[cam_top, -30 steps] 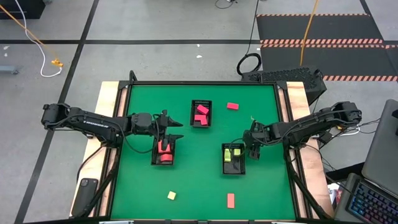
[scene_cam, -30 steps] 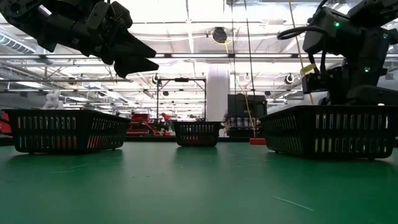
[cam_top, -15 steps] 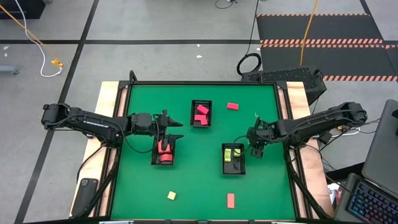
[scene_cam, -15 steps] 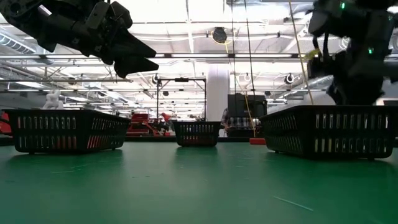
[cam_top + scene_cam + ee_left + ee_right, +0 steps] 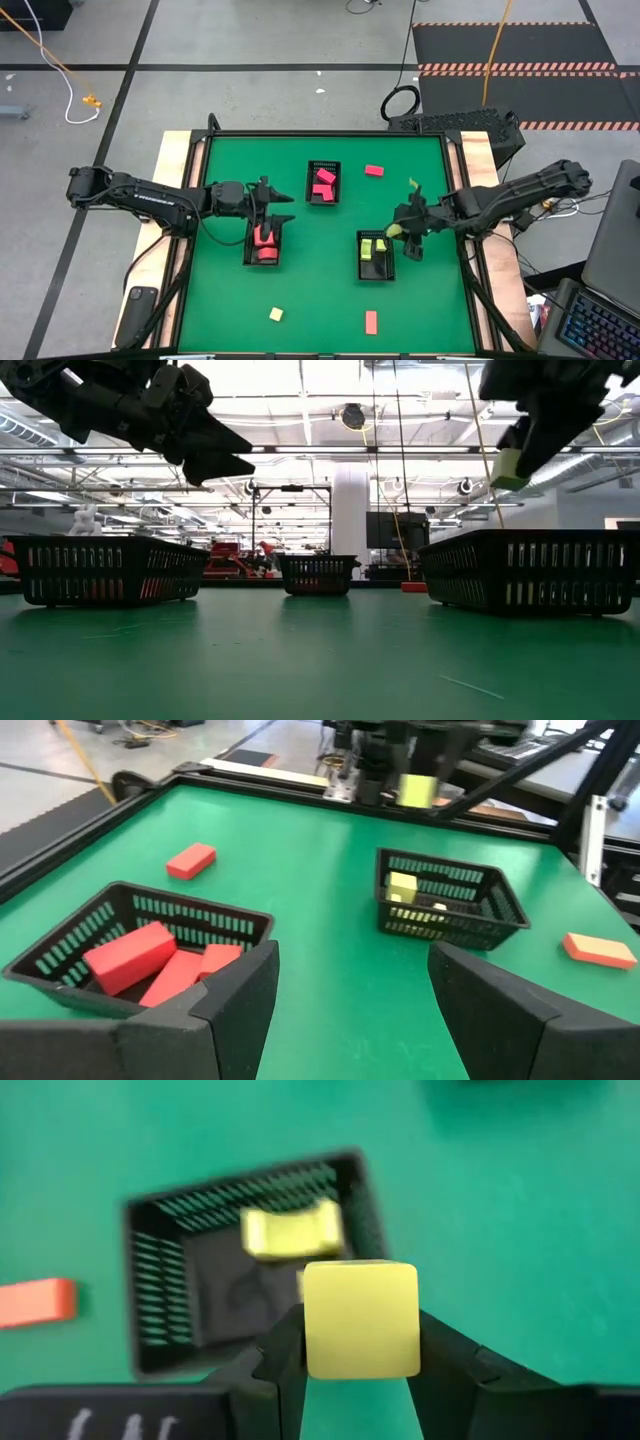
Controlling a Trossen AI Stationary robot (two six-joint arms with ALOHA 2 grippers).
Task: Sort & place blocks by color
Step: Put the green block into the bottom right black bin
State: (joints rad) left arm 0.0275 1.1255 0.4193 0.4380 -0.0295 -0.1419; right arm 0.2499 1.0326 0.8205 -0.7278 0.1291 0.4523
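My right gripper (image 5: 360,1348) is shut on a pale yellow cube (image 5: 360,1318), high above the table by the right side of the black tray (image 5: 376,268) that holds yellow blocks (image 5: 292,1230). In the low view the cube (image 5: 508,468) hangs well above that tray's rim. My left gripper (image 5: 350,990) stands open and empty over the left tray (image 5: 262,258) of red blocks. A far tray (image 5: 323,196) holds pink-red blocks. Loose on the mat lie a pink-red block (image 5: 374,170), a yellow block (image 5: 276,314) and a salmon bar (image 5: 371,322). My right gripper pinches the yellow cube between its two fingers, one on each of two opposite sides (image 5: 312,1342). The fingers (image 5: 445,1350) slant down from the table's right side. The cube is lifted clear of the table and the tray and sits squarely in the hold.
Raised black rails (image 5: 455,190) border the green mat (image 5: 320,290), with wooden strips outside them. The three trays have raised mesh walls. Open mat lies in the middle and along the near edge between the loose blocks.
My right gripper has risen from low beside the yellow tray to well above its rim, tipping its fingers less steeply downward. It has carried the yellow cube up with it, clear of the table. My left arm has kept still.
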